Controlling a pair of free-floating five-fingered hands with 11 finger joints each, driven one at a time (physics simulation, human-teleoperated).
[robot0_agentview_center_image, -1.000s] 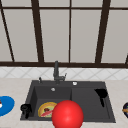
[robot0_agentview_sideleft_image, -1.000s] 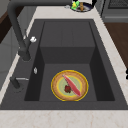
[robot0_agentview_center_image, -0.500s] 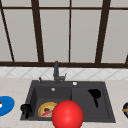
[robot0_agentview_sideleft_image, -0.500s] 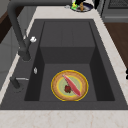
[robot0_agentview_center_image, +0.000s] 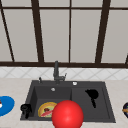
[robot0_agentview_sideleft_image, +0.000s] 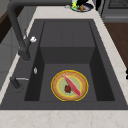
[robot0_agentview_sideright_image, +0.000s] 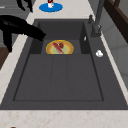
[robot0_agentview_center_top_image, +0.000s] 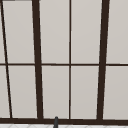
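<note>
Right hand (robot0_agentview_center_image: 92, 94): hangs over the shallow right section (robot0_agentview_sideright_image: 58, 77) of the dark grey composite sink (robot0_agentview_sideleft_image: 67, 53). It holds nothing and touches nothing. In the right side view it (robot0_agentview_sideright_image: 22, 28) reaches in from the front counter edge, with the fingers stretched out and close together and their tips toward the left basin.

Change: against 1.0 s ago, the right hand has shifted left across the shallow section toward the divider. Since 0.5 s ago it has barely moved. That puts it nearer the basin, but it is still apart from what lies there.

Left hand (robot0_agentview_center_image: 25, 109): idle at the sink's front-left corner, in the same place as in both earlier front views. I cannot tell whether it is open or closed.

Round yellow plate with a red strip of food (robot0_agentview_sideleft_image: 69, 85): flat on the floor of the deep left basin, unmoved. It sits nearer the basin's outer left wall than the divider.

Edges:
- The basin walls are steep on all sides.
- The divider steps down from the shallow section into the basin.
- The dark tall faucet (robot0_agentview_sideleft_image: 15, 27) stands on the back rim, with its spout arching over the basin.

Room:
- The shallow section under the right hand is bare.
- A large glossy red ball (robot0_agentview_center_image: 67, 115) sits in the front view's foreground and covers part of the plate there.

Counter:
- A flat blue plate (robot0_agentview_center_image: 5, 105) lies to the left of the sink.
- A small dark dish with food (robot0_agentview_sideleft_image: 81, 7) lies to the right.
- Both are well apart from the hands.
</note>
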